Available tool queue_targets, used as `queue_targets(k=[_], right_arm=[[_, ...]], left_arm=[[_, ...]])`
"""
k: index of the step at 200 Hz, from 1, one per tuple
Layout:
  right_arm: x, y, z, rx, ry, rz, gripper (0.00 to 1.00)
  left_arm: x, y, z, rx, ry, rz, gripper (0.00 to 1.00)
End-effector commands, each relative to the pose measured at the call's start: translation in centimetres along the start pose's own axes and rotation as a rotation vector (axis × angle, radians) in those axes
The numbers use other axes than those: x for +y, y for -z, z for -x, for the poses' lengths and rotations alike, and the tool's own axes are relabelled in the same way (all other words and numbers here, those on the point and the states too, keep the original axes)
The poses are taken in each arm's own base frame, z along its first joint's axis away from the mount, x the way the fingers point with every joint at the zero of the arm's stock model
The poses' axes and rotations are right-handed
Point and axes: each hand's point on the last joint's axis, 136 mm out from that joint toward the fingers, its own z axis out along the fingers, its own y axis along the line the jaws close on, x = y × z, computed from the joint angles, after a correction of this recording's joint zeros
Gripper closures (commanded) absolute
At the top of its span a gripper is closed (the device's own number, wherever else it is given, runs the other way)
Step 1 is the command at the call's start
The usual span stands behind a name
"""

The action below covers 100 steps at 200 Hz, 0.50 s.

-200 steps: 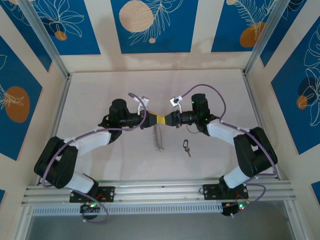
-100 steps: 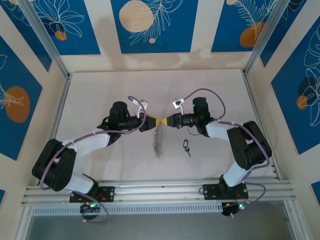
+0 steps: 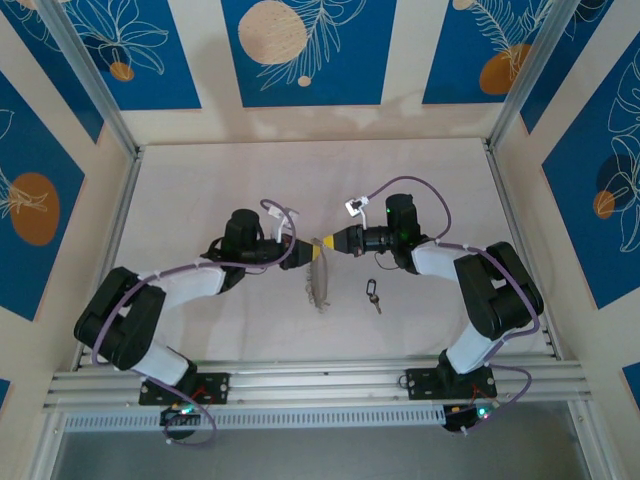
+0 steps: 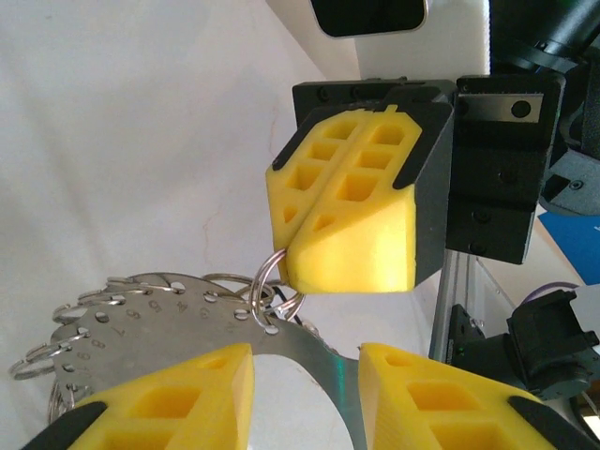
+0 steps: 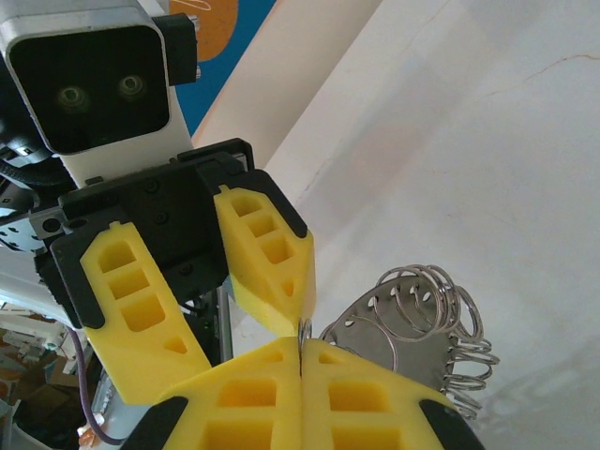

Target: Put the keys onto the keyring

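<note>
The keyring [image 3: 320, 281], a silvery plate [image 4: 141, 319] with numbered holes and several split rings [image 5: 436, 300], hangs above the table's middle. My right gripper [image 3: 336, 240] is shut on one of its small rings [image 5: 303, 330], seen from the left wrist as closed yellow fingers [image 4: 352, 202] pinching that ring [image 4: 265, 281]. Just left of it my left gripper [image 3: 305, 252] stands open, its fingers [image 4: 169, 394] on either side of the plate's edge without pressing it. The keys [image 3: 374, 294], a small dark tag with a metal tip, lie on the table right of the keyring.
The pale tabletop [image 3: 200, 190] is bounded by aluminium rails [image 3: 310, 380] in front and at the sides. Patterned blue walls [image 3: 300, 50] close off the back and sides. Cables [image 3: 410, 185] loop above both wrists.
My left gripper has opened, let go of the keyring and sunk slightly. The keyring has swung and now hangs from the right gripper alone.
</note>
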Motion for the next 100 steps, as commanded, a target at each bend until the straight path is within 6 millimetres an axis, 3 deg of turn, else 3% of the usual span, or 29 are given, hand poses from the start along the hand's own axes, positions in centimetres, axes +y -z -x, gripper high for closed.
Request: queue_targets(k=[1,100], right_arm=[[0.2,0.1,-0.3,0.004,0.001,0.018,1.00],[0.4,0.0,-0.2,0.005,0.004,0.024,1.00]], left_arm=[[-0.1,-0.1,0.7,-0.033,-0.019,-0.023,0.65],[0.4,-0.4,2.0,-0.112,0.013,-0.069,0.65]])
